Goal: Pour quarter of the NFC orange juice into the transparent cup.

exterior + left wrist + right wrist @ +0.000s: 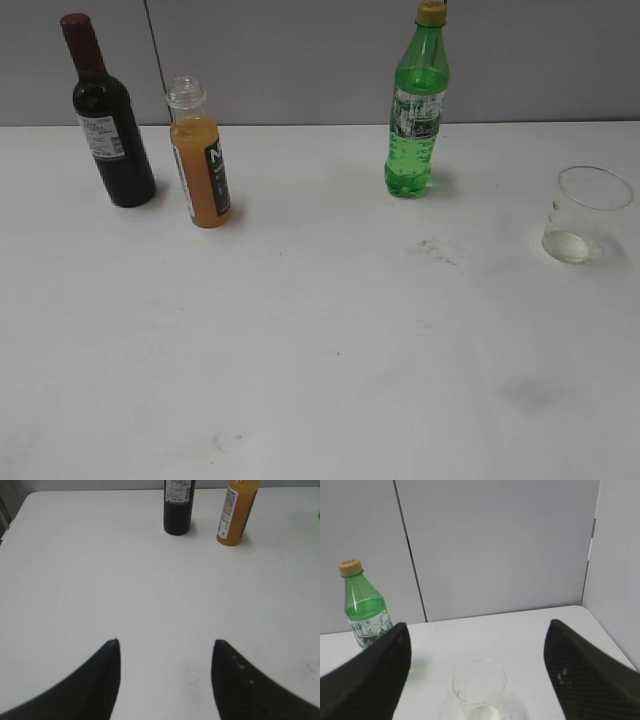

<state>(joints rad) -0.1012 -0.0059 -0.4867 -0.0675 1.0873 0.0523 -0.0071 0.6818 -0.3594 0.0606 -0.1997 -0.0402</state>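
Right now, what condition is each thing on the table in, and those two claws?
Wine bottle: upright, capped.
Orange juice bottle: upright, cap off, mostly full.
Green soda bottle: upright, capped, partly full.
Clear cup: upright, looks empty.
Left gripper: open, holding nothing.
Right gripper: open wide, cup just ahead.

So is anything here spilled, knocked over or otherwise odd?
Nothing is spilled or tipped. The orange juice bottle has no cap, unlike the wine bottle and green soda bottle. Faint dark scuffs mark the table.
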